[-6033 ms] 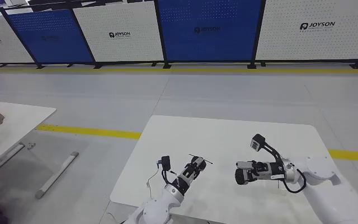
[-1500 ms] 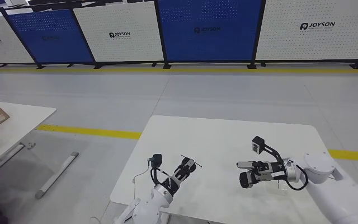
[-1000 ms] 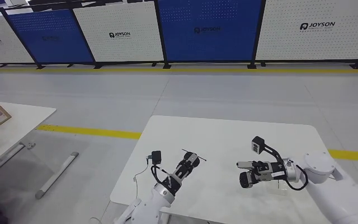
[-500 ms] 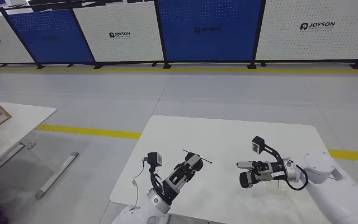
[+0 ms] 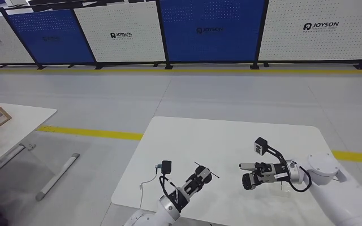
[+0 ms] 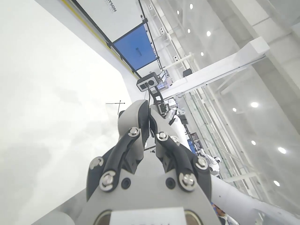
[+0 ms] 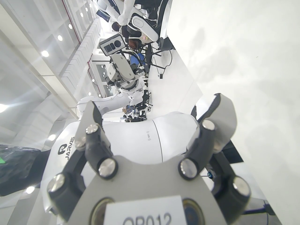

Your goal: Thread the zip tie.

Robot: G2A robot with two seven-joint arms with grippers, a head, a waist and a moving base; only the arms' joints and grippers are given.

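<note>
The zip tie (image 5: 213, 174), a thin black strip, is pinched at the tips of the left end effector (image 5: 204, 173), held over the bench (image 5: 226, 135) near its front edge; both ends stick out past the fingers (image 6: 133, 115); in the left wrist view it reads as two hair-fine dark lines crossing beyond the tips, so I cannot tell whether it is bent over or already looped.

Over the last half second the left end effector has carried the tie toward the right end effector (image 7: 155, 101) and a little closer to the front edge, turning as it goes; the right one has not moved in the last second and a half, and waits with its jaws spread wide and nothing between them. The two are nearer than they were but still well apart, so the threading itself looks not yet begun; my reading is that a free end is being presented for the right one to take.

The tie looks slender, smooth and springy, likely to flex or twist if gripped off-centre; the left fingers are grey shells with dark inner pads, closed flat on the strip, driven by black links (image 6: 117, 148) with bright screw heads (image 6: 133, 131); the bench is white, matte and smooth, with rounded corners.
</note>
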